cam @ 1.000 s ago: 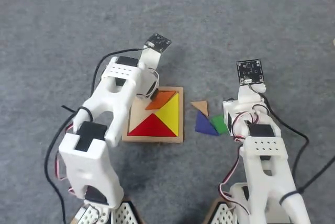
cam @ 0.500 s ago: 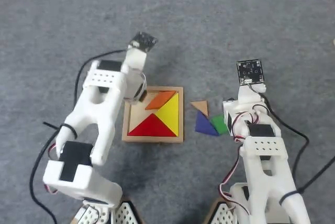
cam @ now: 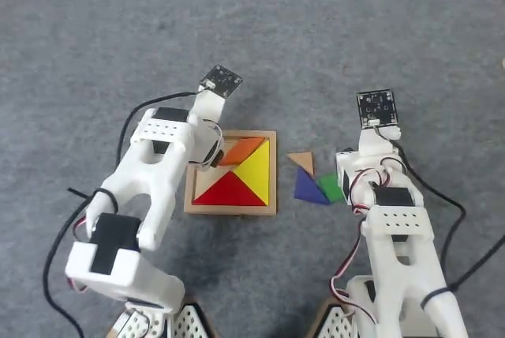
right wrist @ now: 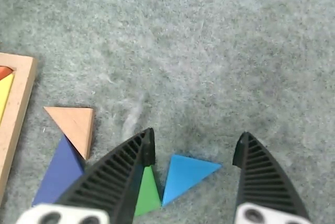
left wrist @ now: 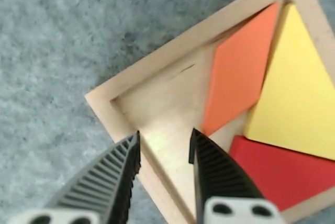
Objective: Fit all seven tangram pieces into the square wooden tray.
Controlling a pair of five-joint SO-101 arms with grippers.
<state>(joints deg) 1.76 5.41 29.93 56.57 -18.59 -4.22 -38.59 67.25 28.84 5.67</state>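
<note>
Square wooden tray [cam: 230, 210] sits on grey felt-like table cover [cam: 355, 54], mid-table between the two arms; three pieces are in it: large red triangle [cam: 230, 190] along the near edge, large yellow triangle [cam: 254, 170] against the right edge, orange parallelogram [cam: 243, 150] at the far edge, touching the yellow one; the tray's left part is bare wood, partly under the left arm in the high view.

Left gripper [left wrist: 165, 135] hangs over the tray's bare far-left corner; jaws slightly apart, nothing between them; one fingertip is over the tray rim [left wrist: 172, 46], the other over bare wood just beside the parallelogram [left wrist: 238, 72]; whether the tips touch the wood, cannot tell.

Four loose pieces lie on the cover to the right of the tray, near the right arm: small tan wooden triangle [cam: 302, 162] farthest from the arm bases; dark blue piece [cam: 308, 189] just beside it on the near side, shape partly hidden; small green square [cam: 331, 188] touching the dark blue one; light blue triangle [right wrist: 186, 174] just beside the green square [right wrist: 148, 192].

Right gripper [right wrist: 197, 135] hangs above the cover over these loose pieces; jaws spread wide, empty; light blue triangle lies below the gap, green square partly behind one finger [right wrist: 125, 171]; tray rim [right wrist: 15, 109] shows at the frame edge.
</note>
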